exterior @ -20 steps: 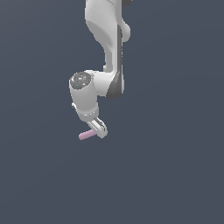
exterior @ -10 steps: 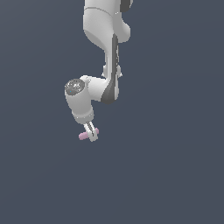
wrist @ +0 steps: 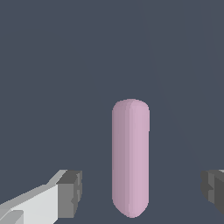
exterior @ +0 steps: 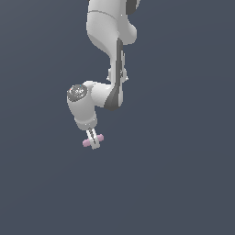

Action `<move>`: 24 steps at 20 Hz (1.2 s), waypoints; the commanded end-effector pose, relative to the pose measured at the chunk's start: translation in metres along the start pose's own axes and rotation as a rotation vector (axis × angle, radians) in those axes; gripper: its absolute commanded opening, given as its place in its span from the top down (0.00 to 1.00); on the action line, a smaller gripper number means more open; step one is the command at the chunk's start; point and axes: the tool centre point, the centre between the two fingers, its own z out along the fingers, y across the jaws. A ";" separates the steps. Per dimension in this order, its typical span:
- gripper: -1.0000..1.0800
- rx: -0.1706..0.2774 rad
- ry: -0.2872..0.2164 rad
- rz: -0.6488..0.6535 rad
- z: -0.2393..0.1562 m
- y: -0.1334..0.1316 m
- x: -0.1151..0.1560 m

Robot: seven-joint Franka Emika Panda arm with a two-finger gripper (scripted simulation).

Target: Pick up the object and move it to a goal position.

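**Hand settles astride pink capsule, grasp yet to close**

The white Franka arm's hand [exterior: 94, 143] has swung from an angled approach a second ago to a near-vertical pose directly over the small, pale pink, round-ended capsule [exterior: 87, 142], which has stayed where it lay on the plain dark grey worktop [exterior: 183, 183]. Half a second ago the hand was already low over the capsule; it now sits lower still, with the capsule's two ends poking out either side of it in the exterior view. That suggests the reach is done and the pick-up itself comes next.

In the wrist view the dark pads [wrist: 72, 192] stand wide apart, with clear worktop showing between each pad and the capsule [wrist: 130, 157]. The hand holds nothing and touches nothing. The capsule lies between the pads, crosswise to their closing line and a little nearer one than the other.
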 end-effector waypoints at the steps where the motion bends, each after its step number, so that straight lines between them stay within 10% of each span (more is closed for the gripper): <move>1: 0.04 0.000 0.000 0.000 0.003 0.000 0.000; 15: 0.04 0.000 0.000 0.006 0.050 0.001 0.000; 16: 1.00 0.000 0.000 0.006 0.050 0.001 0.000; 24: 1.00 0.000 0.000 0.006 0.050 0.001 0.000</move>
